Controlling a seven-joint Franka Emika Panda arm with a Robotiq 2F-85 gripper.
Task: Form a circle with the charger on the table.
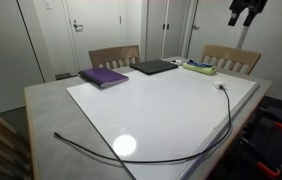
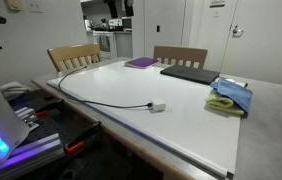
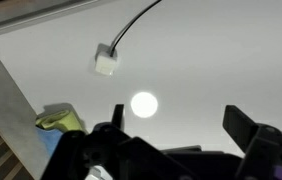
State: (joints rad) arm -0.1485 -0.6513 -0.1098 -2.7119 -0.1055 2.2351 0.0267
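1. Black and very thin, the charger (image 2: pixel 116 100) lies flat on the counter (image 1: pixel 161 110) in a long open curve, not a closed ring.
2. In an exterior view its cable starts on the grey rim at a near corner, runs along the front edge of the glossy white panel and bends up the side towards the far end.
3. A small white plug block (image 3: pixel 106 63) ends the cable; it rests on the white panel, and in the wrist view the cable leaves it towards the top edge.
4. Above the counter hangs the claw (image 3: pixel 176 135), its jaws spread as wide as they go, with only bare panel showing between the dark fingers (image 3: pixel 243 128).
5. It grips nothing and touches nothing; the plug block lies apart from it, further up the wrist view.
6. In an exterior view the claw (image 1: pixel 246 14) shows high at the upper edge, well clear of the counter top.
7. A round light reflection (image 3: pixel 143 103) shines on the panel between plug block and claw.
8. A crumpled yellow-green and blue cloth (image 2: pixel 231 97) sits near the plug block, at the panel's edge.
9. A flat dark laptop (image 1: pixel 154 67), closed, lies at the far edge, and a purple book (image 1: pixel 103 76) lies just beside it.
10. Two wooden chairs (image 1: pixel 114 55) stand behind the far edge.
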